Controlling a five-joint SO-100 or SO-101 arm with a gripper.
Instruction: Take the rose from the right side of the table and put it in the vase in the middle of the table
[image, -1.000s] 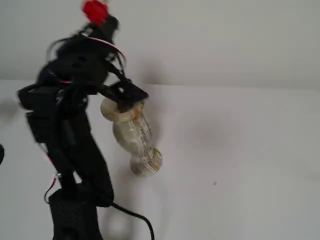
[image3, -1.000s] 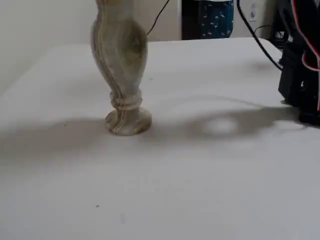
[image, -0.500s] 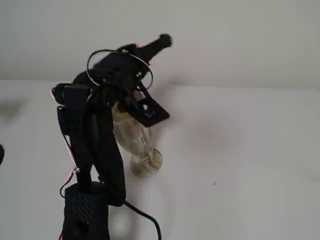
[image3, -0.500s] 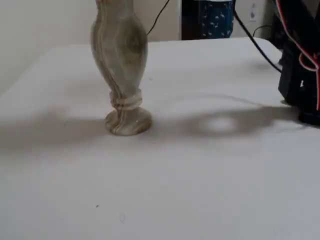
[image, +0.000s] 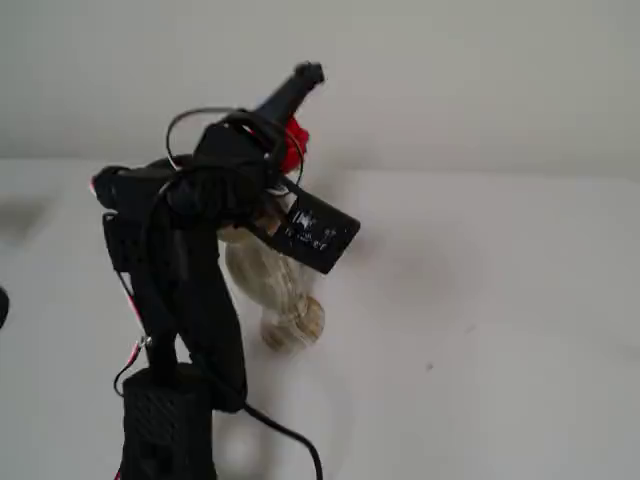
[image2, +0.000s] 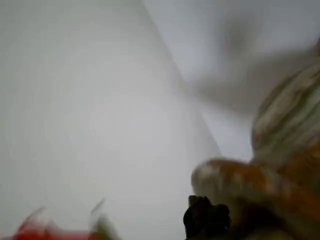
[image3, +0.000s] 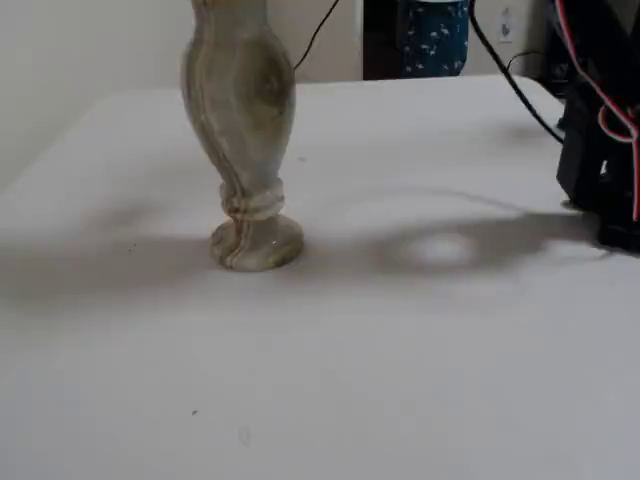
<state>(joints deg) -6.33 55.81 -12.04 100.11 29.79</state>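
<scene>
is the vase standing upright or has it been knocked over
Upright. In a fixed view the vase stands on its round foot on the table, body rising straight up; its rim is cut off at the top edge.

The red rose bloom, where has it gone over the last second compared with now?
The small bright red rose bloom was up at the top of the frame, above the black arm; it now sits lower, beside the arm's wrist, just above the marbled cream vase. The arm's pose changed too. The vase stands where it was on the white table.

Vase (image3: 243, 130) upright on table (image3: 420, 360); rose (image: 293, 140) above its rim, arm base (image3: 600, 150) at lower left.
</scene>
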